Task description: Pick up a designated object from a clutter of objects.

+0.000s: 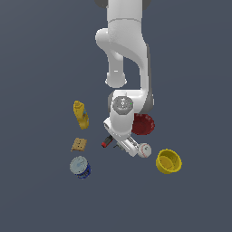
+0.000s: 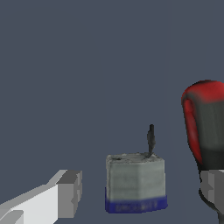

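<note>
The designated object (image 2: 135, 186), a tiny grey-white block with a dark blue base, sits on the floor between my gripper's (image 2: 142, 191) two fingers in the wrist view. The fingers (image 2: 70, 192) stand wide apart and do not touch it. The gripper is open. The red-handled black screwdriver (image 2: 204, 124) lies right beside the other finger. In the exterior view the gripper (image 1: 122, 141) is low in the middle of the clutter and my hand hides the block. The screwdriver's red end (image 1: 106, 142) pokes out on the exterior view's left of the hand.
The white baseball (image 1: 144, 149) lies against the hand on the exterior view's right, with the red bowl (image 1: 145, 124) behind and the yellow cup (image 1: 168, 161) further right. The yellow bottle (image 1: 81, 114), tan cracker (image 1: 79, 144) and blue-white can (image 1: 80, 166) lie on the left.
</note>
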You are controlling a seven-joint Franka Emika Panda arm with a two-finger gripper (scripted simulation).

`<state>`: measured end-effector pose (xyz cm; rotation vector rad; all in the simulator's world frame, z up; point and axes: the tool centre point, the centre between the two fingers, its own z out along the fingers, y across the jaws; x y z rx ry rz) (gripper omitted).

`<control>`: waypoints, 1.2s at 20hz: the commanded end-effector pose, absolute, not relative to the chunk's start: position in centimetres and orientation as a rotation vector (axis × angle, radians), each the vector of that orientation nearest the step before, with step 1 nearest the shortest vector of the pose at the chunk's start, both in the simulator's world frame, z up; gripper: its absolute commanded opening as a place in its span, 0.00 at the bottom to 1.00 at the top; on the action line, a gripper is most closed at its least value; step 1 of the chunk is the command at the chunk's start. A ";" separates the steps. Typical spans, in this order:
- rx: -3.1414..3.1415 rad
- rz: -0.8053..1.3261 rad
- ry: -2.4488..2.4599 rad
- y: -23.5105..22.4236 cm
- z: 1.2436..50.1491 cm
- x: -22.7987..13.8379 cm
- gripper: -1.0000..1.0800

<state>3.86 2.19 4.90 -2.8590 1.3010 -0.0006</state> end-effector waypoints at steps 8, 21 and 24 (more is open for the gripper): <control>-2.857 0.000 1.306 2.2 1.4 3.8 0.96; -2.856 -0.007 1.296 2.6 1.6 4.1 0.00; -2.856 -0.007 1.296 2.5 1.8 4.0 0.00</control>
